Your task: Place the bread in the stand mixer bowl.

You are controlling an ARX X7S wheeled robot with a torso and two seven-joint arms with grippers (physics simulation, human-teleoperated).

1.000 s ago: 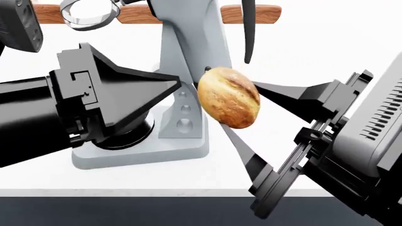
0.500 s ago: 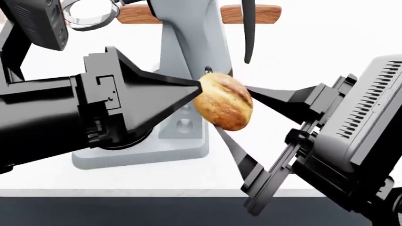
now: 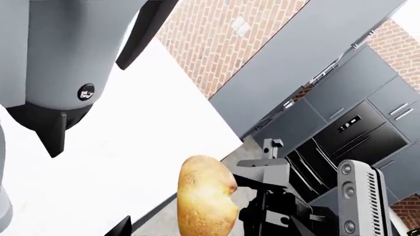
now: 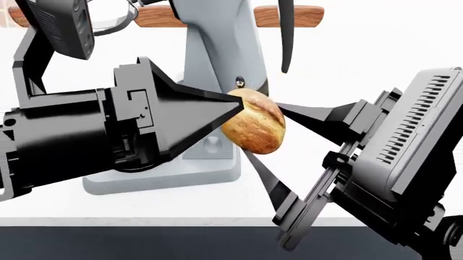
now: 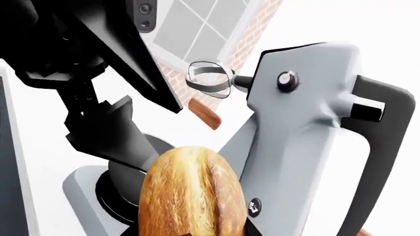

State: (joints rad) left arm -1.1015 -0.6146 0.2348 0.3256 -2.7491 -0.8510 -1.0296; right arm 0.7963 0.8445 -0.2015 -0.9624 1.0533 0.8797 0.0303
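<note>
1. Bread's landmark, the light-grey stand mixer [image 4: 217, 65], rises from the white counter [image 4: 376, 54]; its bowl seems hidden behind the left arm.
2. Left gripper [image 4: 235, 105], fingers drawn to a point, touches the bread's near-left side; whether it grips is unclear.
3. Right gripper [image 4: 264, 127] pinches the bread between two spread-looking black fingers.
4. Bread [image 4: 253, 122] hangs in front of the mixer's column, above its base.
</note>
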